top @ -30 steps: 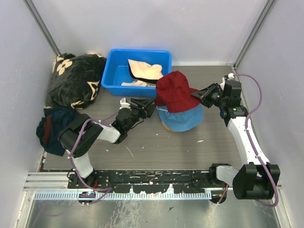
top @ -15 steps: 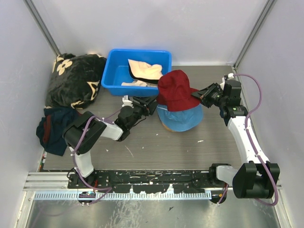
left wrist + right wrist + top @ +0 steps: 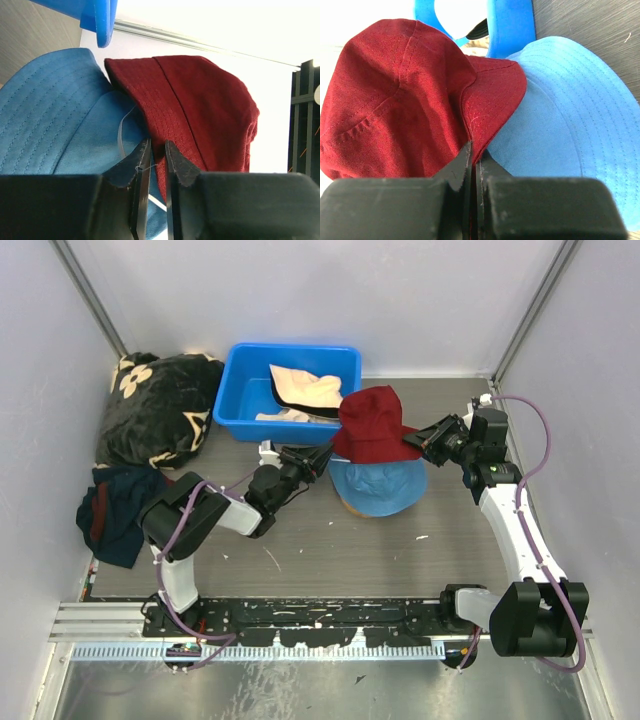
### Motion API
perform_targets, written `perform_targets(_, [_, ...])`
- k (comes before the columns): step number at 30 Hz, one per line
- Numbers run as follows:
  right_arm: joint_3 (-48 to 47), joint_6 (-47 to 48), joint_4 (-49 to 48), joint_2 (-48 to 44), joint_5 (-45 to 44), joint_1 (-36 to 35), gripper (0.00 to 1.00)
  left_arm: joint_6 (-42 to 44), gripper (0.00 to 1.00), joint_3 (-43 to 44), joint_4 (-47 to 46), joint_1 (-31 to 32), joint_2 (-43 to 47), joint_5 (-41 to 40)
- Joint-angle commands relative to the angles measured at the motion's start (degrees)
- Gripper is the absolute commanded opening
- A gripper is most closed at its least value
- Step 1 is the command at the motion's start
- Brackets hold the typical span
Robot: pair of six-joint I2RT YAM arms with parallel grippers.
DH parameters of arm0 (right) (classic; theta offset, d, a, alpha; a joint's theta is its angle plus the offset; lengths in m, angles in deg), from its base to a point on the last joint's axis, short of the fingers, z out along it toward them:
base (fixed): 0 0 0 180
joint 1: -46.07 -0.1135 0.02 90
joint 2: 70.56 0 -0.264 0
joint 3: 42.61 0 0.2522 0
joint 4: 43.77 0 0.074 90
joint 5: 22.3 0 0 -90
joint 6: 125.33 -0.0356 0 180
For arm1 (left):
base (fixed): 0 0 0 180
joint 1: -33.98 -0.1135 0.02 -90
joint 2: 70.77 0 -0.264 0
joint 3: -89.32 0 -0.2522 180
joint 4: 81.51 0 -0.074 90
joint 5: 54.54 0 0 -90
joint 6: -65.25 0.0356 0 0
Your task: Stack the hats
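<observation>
Carefully now: your left fingers [image 3: 177, 165] are pinched on one edge of the dark red bucket hat [image 3: 372, 425]. Your right fingers [image 3: 456, 170] are clamped tight on the opposite brim. That leaves the hat slung between both arms above the light blue bucket hat [image 3: 385, 490], which sits crown up on the table [image 3: 330, 550].

Judging from the top view, the red hat hangs toward the far side of the blue crown, not centred on it. If you let go here, it would likely land lopsided and slide off toward the blue bin [image 3: 290, 348].

Both grips hold only a thin strip of soft brim. If one side slips, the hat will swing and fold. If you pull the arms apart, the crown may flatten and fail to seat.

Your left fingers are also just beside the blue fabric, with a pale loose thread [image 3: 122, 140] close to them. Lowering carelessly could snag or drag the hat below.

A cream-beige edge [image 3: 347, 506] peeks from under the blue brim, probably another hat, so a shove could upset the whole pile.

The table is grey with a wood grain and a few white flecks [image 3: 420, 537]. To the left lies a navy cloth with red trim [image 3: 110, 510]. Farther back is a black blanket with cream flowers [image 3: 155, 405], and a cream hat [image 3: 305, 390] lies in the bin. Plain pale walls enclose everything.
</observation>
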Motion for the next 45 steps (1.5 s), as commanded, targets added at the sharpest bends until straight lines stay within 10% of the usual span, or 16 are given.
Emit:
perform_targets(1, [-1.13, -0.24, -2.71, -0.41, 0.62, 0.02, 0.01, 0.14, 0.19, 1.63, -4.79, 0.34, -1.64, -0.77])
perform_targets(6, [-0.61, -0.01, -2.64, -0.68, 0.84, 0.00, 0.01, 0.21, 0.00, 2.09, -5.89, 0.31, -2.38, -0.05])
perform_targets(45, [8.57, 15.01, -4.33, 4.68, 5.45, 3.26, 0.06, 3.02, 0.00, -8.30, -8.88, -11.34, -4.38, 27.17])
